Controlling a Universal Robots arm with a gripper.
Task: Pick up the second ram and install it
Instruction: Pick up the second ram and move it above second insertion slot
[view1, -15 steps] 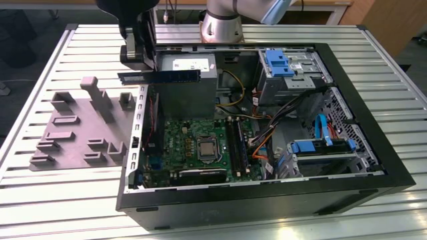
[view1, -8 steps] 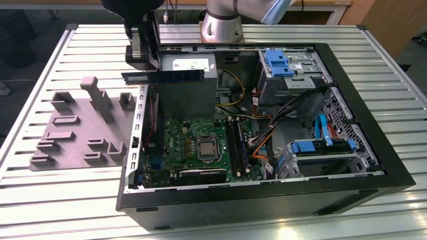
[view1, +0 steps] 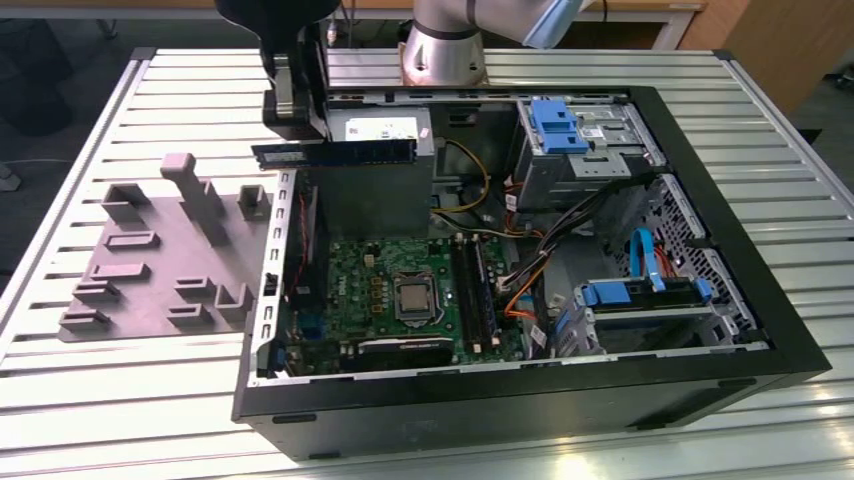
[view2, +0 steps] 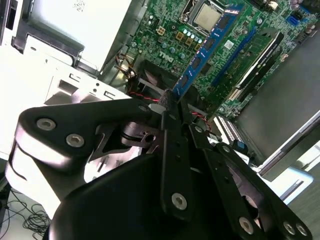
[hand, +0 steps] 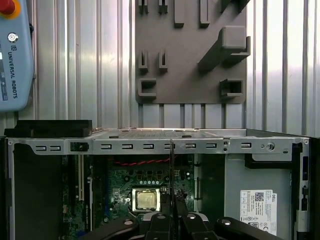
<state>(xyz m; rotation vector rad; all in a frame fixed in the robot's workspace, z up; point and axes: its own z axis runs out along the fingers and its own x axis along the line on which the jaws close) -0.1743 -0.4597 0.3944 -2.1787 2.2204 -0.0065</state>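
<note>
A grey tray (view1: 150, 278) lies just beside the open computer case (view1: 534, 398).

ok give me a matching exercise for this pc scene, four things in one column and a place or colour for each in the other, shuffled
Things
1. second ram
2. grey moulded tray
3. processor
4. drive bay clips

Place or colour
a. on the slatted table, outside the computer case
b. bright blue, on the drive cage
c. clamped in the claw
d. seated on the green motherboard

Pairs: 1-c, 2-a, 3-d, 4-b
</note>
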